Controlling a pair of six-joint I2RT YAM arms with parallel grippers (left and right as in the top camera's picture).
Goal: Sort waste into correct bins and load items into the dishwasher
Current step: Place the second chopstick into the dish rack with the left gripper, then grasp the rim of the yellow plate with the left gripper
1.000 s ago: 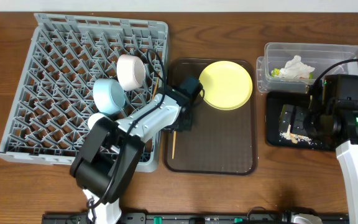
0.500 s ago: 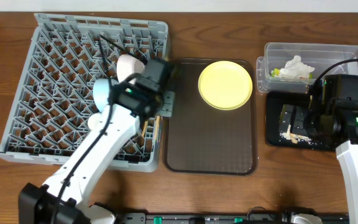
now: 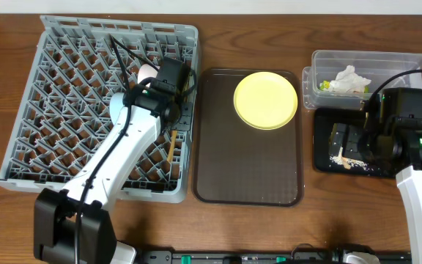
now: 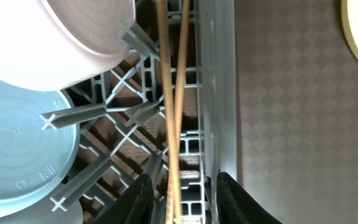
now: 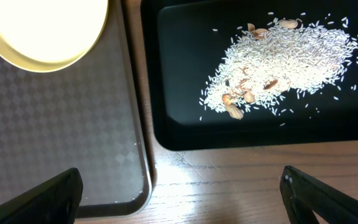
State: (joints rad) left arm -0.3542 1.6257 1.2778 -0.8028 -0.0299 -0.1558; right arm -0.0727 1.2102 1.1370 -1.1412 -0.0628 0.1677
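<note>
Left gripper (image 4: 185,183): fingers (image 4: 140,199) part-open. The chopsticks (image 4: 171,112) run up between them with daylight on both sides, so not pinched. Looks released.
Chopsticks lie inside the dish rack (image 3: 20,110), along its right wall, crossing slightly. In the overhead view their lower ends stick out below the gripper.
Right gripper (image 5: 182,196): fingertips (image 5: 48,193) spread wide, nothing between them, touching nothing. It hangs over the near edge of the black tray (image 5: 185,93).

Counts:
- chopsticks: 2, both in the rack
- bowls: 3. The two white bowls (image 4: 73,37) and the blue bowl (image 4: 17,143) sit on the pegs, just left of the chopsticks, blue one bottom-up.
- plate (image 3: 266,100): 1, on the far right part of the brown serving tray (image 3: 247,169), not in the rack
- crumbs (image 5: 284,62): 1 heap, rice-like grains with a few brown bits, in the black tray
- wrapper (image 3: 350,79): 1, crumpled, in the clear tub (image 3: 387,59)
- bins: 2, with the tub behind the black tray and their edges close
</note>
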